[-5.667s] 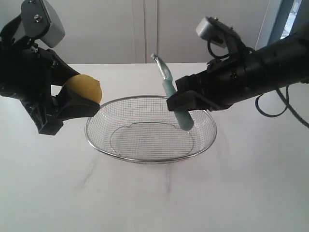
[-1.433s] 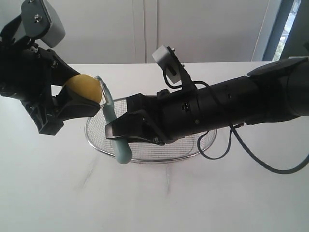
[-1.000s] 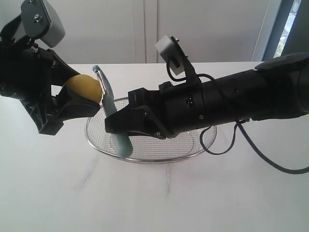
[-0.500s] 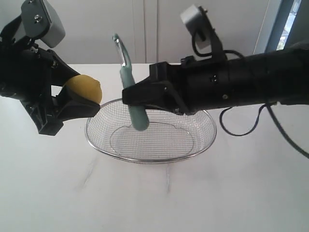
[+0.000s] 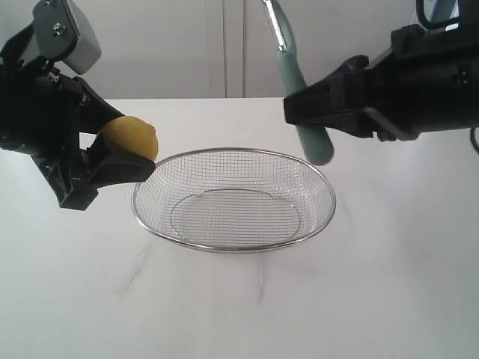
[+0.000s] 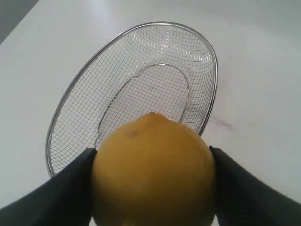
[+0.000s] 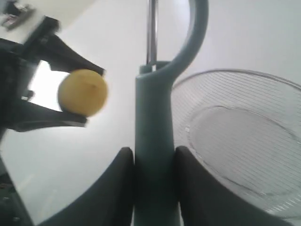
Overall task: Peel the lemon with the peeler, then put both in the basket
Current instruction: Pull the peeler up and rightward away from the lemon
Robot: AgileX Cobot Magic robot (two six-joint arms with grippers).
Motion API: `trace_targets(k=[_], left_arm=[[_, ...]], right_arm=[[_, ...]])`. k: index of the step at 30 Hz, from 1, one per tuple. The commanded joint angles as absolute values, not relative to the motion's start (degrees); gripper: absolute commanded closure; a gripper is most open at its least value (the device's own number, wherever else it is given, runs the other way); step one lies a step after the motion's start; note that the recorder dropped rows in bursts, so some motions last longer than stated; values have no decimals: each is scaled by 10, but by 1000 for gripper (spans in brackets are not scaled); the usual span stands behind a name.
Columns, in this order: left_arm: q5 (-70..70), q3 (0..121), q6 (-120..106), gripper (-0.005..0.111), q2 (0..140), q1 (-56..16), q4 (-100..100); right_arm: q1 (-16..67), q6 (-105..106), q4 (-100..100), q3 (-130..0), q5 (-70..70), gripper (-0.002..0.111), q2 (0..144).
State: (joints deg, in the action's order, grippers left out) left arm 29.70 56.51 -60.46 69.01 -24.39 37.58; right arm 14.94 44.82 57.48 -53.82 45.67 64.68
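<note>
left gripper [image 5: 137, 142]: clamped on the lemon [image 5: 129, 138], one black finger on each side, spread pretty wide to fit round it
lemon: mid-left of the exterior frame, up in the air, just beside the basket's left rim and a bit higher; smooth and yellow wherever it shows
right gripper [image 5: 305, 120]: squeezed shut on the peeler [image 5: 290, 67], pinching the lower half of the handle
peeler: upper right of centre in the exterior frame, roughly upright, top tipped a little to the left; blade end up and cut off by the top edge, rounded butt of the teal handle poking out below the fingers
peeler vs lemon: well apart, no contact
peeler vs basket: hanging above the far right part of the rim, not touching it
basket [image 5: 233, 149]: dead centre, sitting flat on the white worktop [image 5: 374, 292], between the two arms, base ring visible through the mesh
left wrist view: lemon filling the foreground, dark fingers [image 6: 56, 193] hugging both sides, basket on the worktop behind
right wrist view: handle wedged between two dark pads [image 7: 113, 188], metal blade bar rising beside the curved head, lemon in the other gripper off to one side, basket on the other
</note>
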Motion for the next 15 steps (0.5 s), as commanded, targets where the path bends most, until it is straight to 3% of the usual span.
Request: trace_targets(k=[1, 15], left_arm=[[305, 564, -600, 107, 687, -247, 385], [306, 564, -600, 107, 687, -247, 390]], right_arm=[[143, 322, 384, -559, 406, 108, 656], [143, 313, 362, -643, 369, 108, 870]])
